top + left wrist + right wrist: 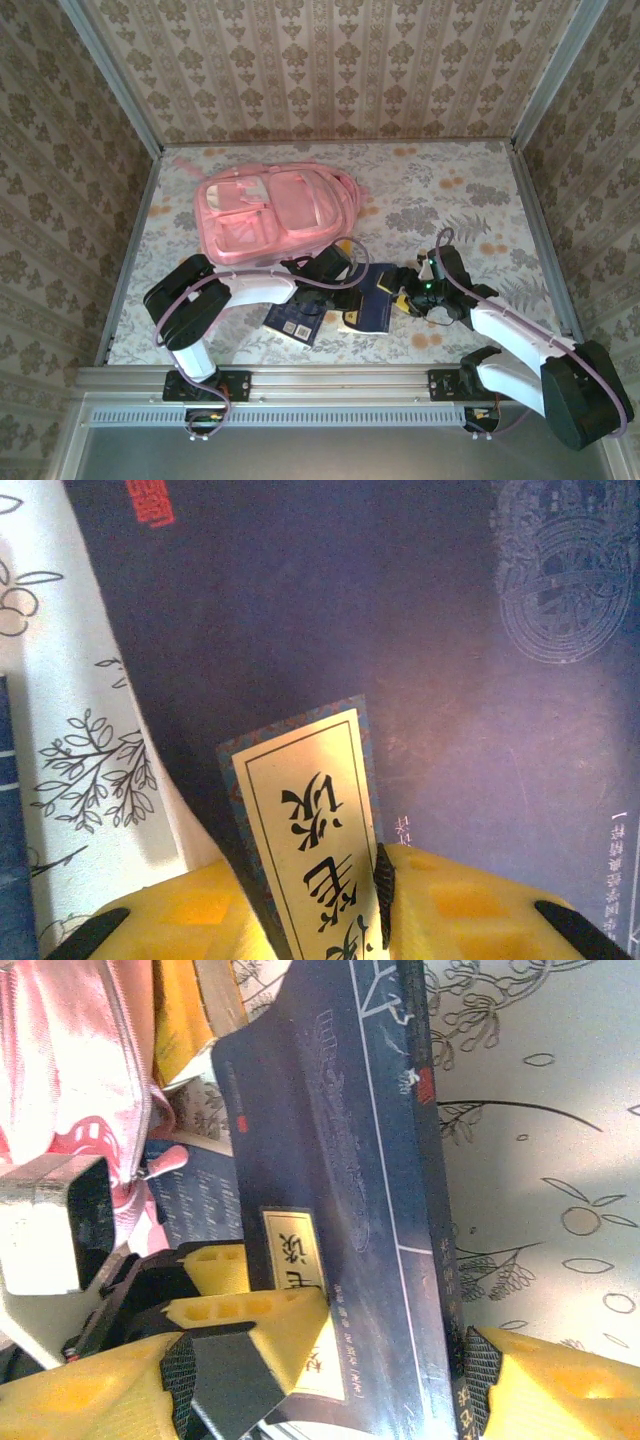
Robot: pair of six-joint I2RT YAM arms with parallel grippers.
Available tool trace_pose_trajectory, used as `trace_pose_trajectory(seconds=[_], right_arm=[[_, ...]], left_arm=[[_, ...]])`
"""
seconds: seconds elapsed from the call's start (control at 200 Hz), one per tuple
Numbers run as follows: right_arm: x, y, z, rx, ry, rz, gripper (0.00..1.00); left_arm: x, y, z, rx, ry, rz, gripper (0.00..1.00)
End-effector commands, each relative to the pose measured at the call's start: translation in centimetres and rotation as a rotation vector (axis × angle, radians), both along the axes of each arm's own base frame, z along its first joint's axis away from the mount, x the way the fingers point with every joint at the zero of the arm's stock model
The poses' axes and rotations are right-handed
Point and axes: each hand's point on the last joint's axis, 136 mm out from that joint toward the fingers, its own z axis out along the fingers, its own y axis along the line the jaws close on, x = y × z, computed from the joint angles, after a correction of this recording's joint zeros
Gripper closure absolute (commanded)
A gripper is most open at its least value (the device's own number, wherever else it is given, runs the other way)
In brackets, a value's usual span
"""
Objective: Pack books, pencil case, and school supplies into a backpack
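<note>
**Top external:** We saw the pink backpack (275,215) lying toward the far left of the table (470,190). Both arms met over a thin navy book (372,308) near the middle of the near edge. The left gripper (335,272) stood at the book's left end and the right gripper (412,298) at its right. A second navy book (292,322) lay just beside it, nearer the left arm's base.

**Left wrist:** The fingers (460,910) pinched the book at the corner bearing its yellow label (300,790). The cover was tilted up off the floral cloth (90,740).

**Right wrist:** The fingers (540,1380) were spread about the book's near end. One pad touched the spine edge and the other stood apart from the opposite edge. Between them, the left gripper's fingers (240,1310) were clamped on the label.

We judged the book light but thin and floppy, with a slick cover. A corner pinch alone would likely let it sag or swing. A second hold on the stiffer spine edge looked wise before it went into the backpack.
</note>
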Motion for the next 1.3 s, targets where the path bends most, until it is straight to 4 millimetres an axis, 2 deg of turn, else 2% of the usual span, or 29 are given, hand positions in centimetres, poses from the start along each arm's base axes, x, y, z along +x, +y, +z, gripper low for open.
trace_pose_trajectory(seconds=[0.0,0.38,0.61,0.84,1.05,1.145,1.215,1.295], right_arm=[[-0.1,2.4,2.6,0.134,-0.067,0.086,0.28],[0.1,2.7,2.9,0.200,-0.105,0.045,0.31],[-0.1,3.5,2.3,0.202,-0.098,0.059,0.34],[-0.4,4.1,0.7,0.166,-0.072,0.075,0.36],[-0.3,3.1,0.3,0.090,-0.088,0.050,0.57],[-0.3,2.0,0.5,0.026,-0.110,0.031,0.73],[-0.4,1.3,0.6,-0.016,-0.125,0.026,0.85],[-0.5,0.8,1.4,-0.045,-0.155,0.036,0.93]], left_arm=[[-1.9,-0.1,-1.8,0.034,0.048,-0.062,0.69],[-2.2,-0.8,-1.3,-0.011,0.050,-0.074,0.71],[-2.3,-1.4,-0.7,-0.046,0.048,-0.082,0.72],[-2.3,-1.5,-0.4,-0.068,0.043,-0.084,0.73],[-2.4,-1.1,-0.5,-0.058,0.042,-0.082,0.73],[-2.6,-0.5,-0.4,-0.047,0.042,-0.077,0.71],[-2.8,0.0,-0.3,-0.040,0.047,-0.075,0.66],[-2.9,1.0,0.5,-0.028,0.046,-0.071,0.54]])
